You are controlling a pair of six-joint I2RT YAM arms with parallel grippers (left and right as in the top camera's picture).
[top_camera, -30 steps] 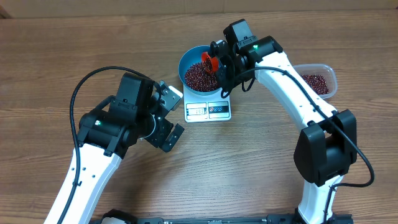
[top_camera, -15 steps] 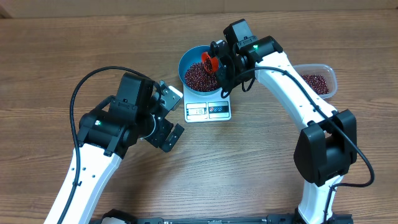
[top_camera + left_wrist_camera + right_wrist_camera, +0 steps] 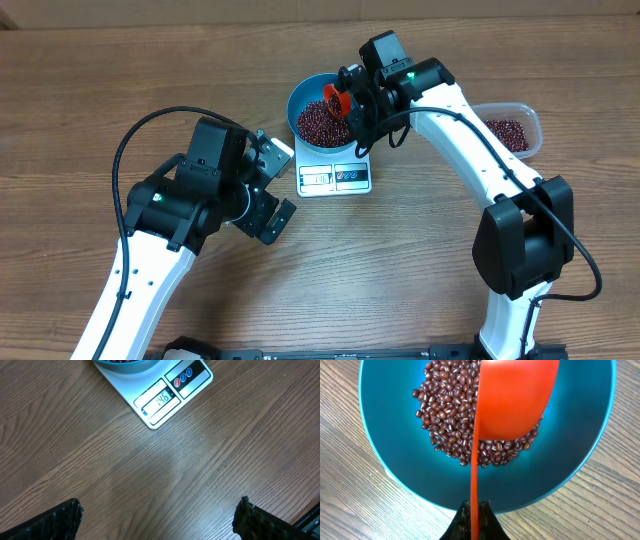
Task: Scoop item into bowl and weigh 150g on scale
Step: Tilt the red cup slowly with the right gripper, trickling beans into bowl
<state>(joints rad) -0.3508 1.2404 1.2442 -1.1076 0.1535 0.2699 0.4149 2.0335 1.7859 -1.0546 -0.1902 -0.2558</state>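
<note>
The blue bowl (image 3: 318,92) sits above centre in the overhead view, on the white kitchen scale (image 3: 335,178), and holds a heap of dark red-brown beans (image 3: 318,124). In the right wrist view the beans (image 3: 447,415) lie in the middle of the bowl (image 3: 385,435), leaving its inner wall bare all round. At the right edge of the overhead frame a clear plastic tub (image 3: 535,125) holds more of the beans (image 3: 508,133).

The right gripper (image 3: 352,108) is closed on the thin handle of a red scoop (image 3: 337,100). The scoop's head (image 3: 515,395) hangs over the bowl and covers part of the heap. The left gripper (image 3: 282,188) is spread wide and holds nothing. It sits left of the scale over the bare wooden table (image 3: 100,80).

In the left wrist view, the scale (image 3: 170,395) sits at the top with its display reading about 146. The bowl there is cut off by the top edge. The right arm hides the tub's left end. I cannot tell whether any beans are in the scoop.
</note>
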